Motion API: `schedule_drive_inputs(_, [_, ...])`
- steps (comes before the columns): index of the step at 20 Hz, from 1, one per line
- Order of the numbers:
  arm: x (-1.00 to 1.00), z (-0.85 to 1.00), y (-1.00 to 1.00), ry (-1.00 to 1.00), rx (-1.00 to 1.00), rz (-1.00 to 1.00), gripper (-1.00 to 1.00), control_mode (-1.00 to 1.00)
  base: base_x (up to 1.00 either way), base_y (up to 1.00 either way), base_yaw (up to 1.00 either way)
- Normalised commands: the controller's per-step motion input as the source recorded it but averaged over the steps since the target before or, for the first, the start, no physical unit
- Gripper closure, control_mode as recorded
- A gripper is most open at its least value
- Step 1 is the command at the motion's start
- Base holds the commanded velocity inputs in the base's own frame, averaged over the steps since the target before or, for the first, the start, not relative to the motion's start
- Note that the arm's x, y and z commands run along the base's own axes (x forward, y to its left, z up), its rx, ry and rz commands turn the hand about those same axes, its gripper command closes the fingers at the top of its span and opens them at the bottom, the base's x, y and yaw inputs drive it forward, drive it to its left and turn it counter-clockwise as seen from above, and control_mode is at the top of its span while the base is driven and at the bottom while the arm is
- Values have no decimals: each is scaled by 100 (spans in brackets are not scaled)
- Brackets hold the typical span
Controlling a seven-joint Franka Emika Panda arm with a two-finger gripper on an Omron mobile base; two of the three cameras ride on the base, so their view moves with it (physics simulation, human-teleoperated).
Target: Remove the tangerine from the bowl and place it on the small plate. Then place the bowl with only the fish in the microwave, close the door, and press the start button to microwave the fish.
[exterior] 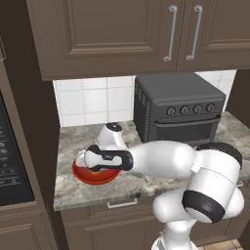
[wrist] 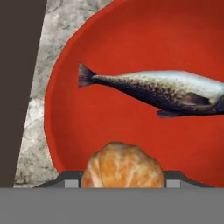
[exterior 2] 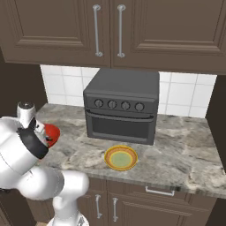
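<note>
Standing along the back of the marble surface (exterior 2: pixel 185 154), under the brown cabinets, a dark toaster oven (exterior 2: pixel 121 106) with four knobs, and at the far left edge of the left base view the black microwave (exterior: pixel 10 161) panel. Reaching low from the white arm down into the bowl (wrist: pixel 131 57), red and glossy, which sits on the surface near its left end. Well apart to the right, in front of the toaster oven, the small plate (exterior 2: pixel 120 157), nothing on it yet. Lying across the bowl, the fish (wrist: pixel 166 89), grey and speckled. Sitting between the two tips of the claw (wrist: pixel 122 183), the tangerine (wrist: pixel 122 168), so the claw looks half closed on the fruit, not wide. Possible trouble from here, as a judgement: a round fruit held only by the tips may roll out during the lift and fall back on the fish, or the tips may drag the bowl.
</note>
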Motion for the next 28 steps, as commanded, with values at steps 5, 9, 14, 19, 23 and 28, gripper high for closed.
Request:
schedule_drive_inputs(5, [-37,83,-61,-5,0,0,100,-100,0,0,0])
schedule_drive_inputs(9, [-39,71,-97,-3,2,0,100,-100,0,0,0])
schedule_drive_inputs(14, [-44,34,-100,-5,2,0,100,-100,0,0,0])
schedule_drive_inputs(19, [-44,23,-100,-2,1,0,100,-100,0,0,0])
schedule_drive_inputs(23, [-29,-1,-100,0,0,0,100,-100,0,0,0])
schedule_drive_inputs(28, [-13,-5,-100,1,0,0,100,-100,0,0,0])
